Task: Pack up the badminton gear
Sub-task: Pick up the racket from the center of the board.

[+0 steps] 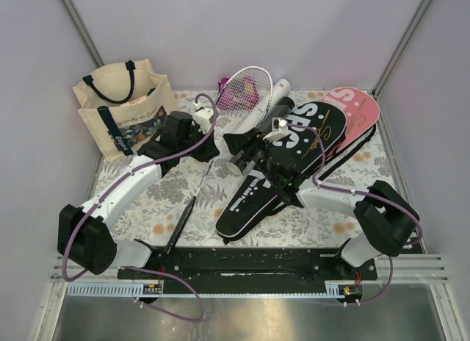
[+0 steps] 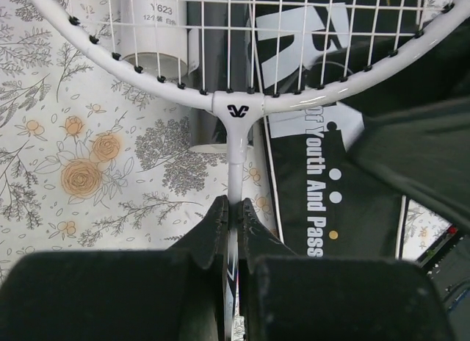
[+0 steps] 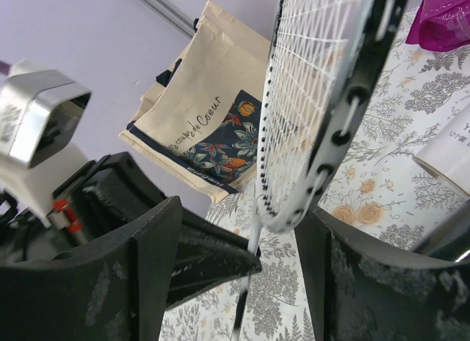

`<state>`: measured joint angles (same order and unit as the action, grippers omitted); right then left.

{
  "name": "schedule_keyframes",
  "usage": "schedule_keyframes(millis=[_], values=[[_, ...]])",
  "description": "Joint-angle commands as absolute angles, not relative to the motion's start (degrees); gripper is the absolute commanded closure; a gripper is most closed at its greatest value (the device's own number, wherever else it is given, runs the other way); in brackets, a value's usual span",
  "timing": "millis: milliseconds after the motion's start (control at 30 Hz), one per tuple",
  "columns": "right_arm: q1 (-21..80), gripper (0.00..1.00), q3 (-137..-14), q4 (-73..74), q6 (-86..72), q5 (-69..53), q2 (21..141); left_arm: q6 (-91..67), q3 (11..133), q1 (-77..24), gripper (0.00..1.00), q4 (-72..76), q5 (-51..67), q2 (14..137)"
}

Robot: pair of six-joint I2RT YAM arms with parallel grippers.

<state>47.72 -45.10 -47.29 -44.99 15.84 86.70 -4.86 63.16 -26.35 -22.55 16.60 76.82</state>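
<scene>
The left gripper point(image 2: 235, 209) is clamped tight on the thin shaft of the white racket point(image 2: 235, 109), just below the throat with its small black logo. In the left wrist view the strung head spreads across the top of the frame. Seen through the strings, a white tube point(image 2: 150, 40) and a black tube point(image 2: 211, 128) lie side by side on the flowered cloth point(image 2: 81, 157). In the overhead view the black cover point(image 1: 246, 205) lies at centre under the right arm, and the pink cover point(image 1: 360, 109) lies at upper right, partly under the black one. The right gripper point(image 3: 242, 231) has its fingers spread wide and grips nothing. In its own view the racket's rim shows edge-on between them, close to the right-hand finger; whether it touches cannot be told. The cream tote point(image 3: 205, 98) stands at upper centre of that view, and a purple-pink packet point(image 3: 444, 21) sits in the upper right corner.
</scene>
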Motion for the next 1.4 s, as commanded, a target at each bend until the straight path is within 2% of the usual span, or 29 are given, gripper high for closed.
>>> schedule_keyframes(millis=[0,267,367,500,533,600,633,700,800,833,1167,1367], values=[[48.16,0.31,-49.92,-46.49,-48.33,19.07,90.34,-7.73,63.28,-26.63,1.00,-17.14,20.65,73.21],[48.16,0.35,-54.31,-42.45,-50.97,17.93,93.60,-10.46,61.88,-27.07,1.00,-13.72,25.48,72.69],[48.16,0.52,-54.40,-43.50,-51.15,17.75,94.30,-10.90,61.52,-27.33,1.00,-12.84,25.66,72.51],[48.16,0.81,-54.14,-45.09,-51.50,17.75,94.49,-10.81,61.70,-27.42,0.98,-12.66,26.28,72.16],[48.16,0.88,-53.88,-45.00,-51.42,18.10,94.13,-10.29,61.87,-27.42,0.88,-12.83,26.98,72.07],[48.08,1.00,-53.18,-45.00,-51.33,18.98,93.08,-8.36,61.70,-27.42,0.56,-12.75,29.43,71.55],[47.73,1.00,-52.91,-44.48,-51.42,19.07,92.38,-6.52,61.18,-27.51,0.35,-12.57,30.49,70.76],[45.89,1.00,-53.00,-41.50,-52.55,17.59,90.45,-3.01,60.03,-27.86,0.17,-12.57,30.50,68.65],[41.24,1.00,-52.30,-35.96,-56.67,13.11,86.85,-2.81,59.76,-27.86,0.10,-13.52,28.13,66.28],[39.31,1.00,-51.08,-35.08,-58.34,11.36,85.44,-2.46,60.64,-27.86,0.01,-14.93,28.39,66.10],[18.04,1.00,-45.36,-26.46,-74.77,-15.45,69.80,0.87,64.07,-27.77,0.01,-23.37,15.48,64.86],[8.54,1.00,-45.87,-20.95,-80.95,-26.61,62.94,1.58,61.44,-27.69,0.01,-21.01,15.73,63.81]])
